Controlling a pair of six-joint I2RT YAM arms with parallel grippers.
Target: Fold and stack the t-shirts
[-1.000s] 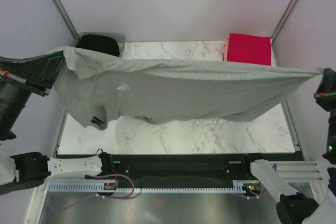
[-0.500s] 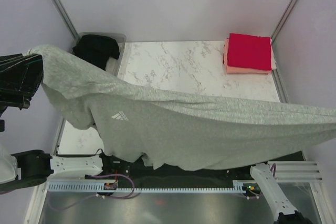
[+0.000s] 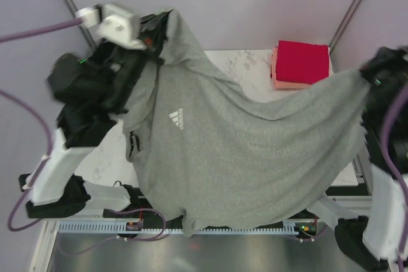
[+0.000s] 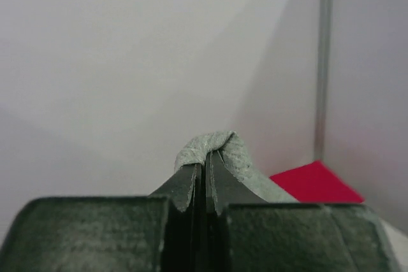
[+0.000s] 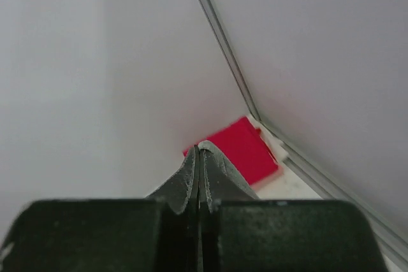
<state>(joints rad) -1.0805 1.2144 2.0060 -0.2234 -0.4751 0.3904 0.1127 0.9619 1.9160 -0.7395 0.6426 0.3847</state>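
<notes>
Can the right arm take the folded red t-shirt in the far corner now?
Probably not yet. The folded red cloth t-shirt lies uncovered, but the right claw is shut on the heather-grey cloth t-shirt, held up in the air with the left claw. It must let go first.

The heather-grey t-shirt point(image 3: 223, 157) hangs spread in the air, raised at 11 and 3 o'clock. Its hem sags toward 6, and its white chest logo point(image 3: 176, 119) faces up. At 1 o'clock, the red t-shirt point(image 3: 303, 60) lies folded square atop the salmon-pink t-shirt point(image 3: 275, 71).
</notes>
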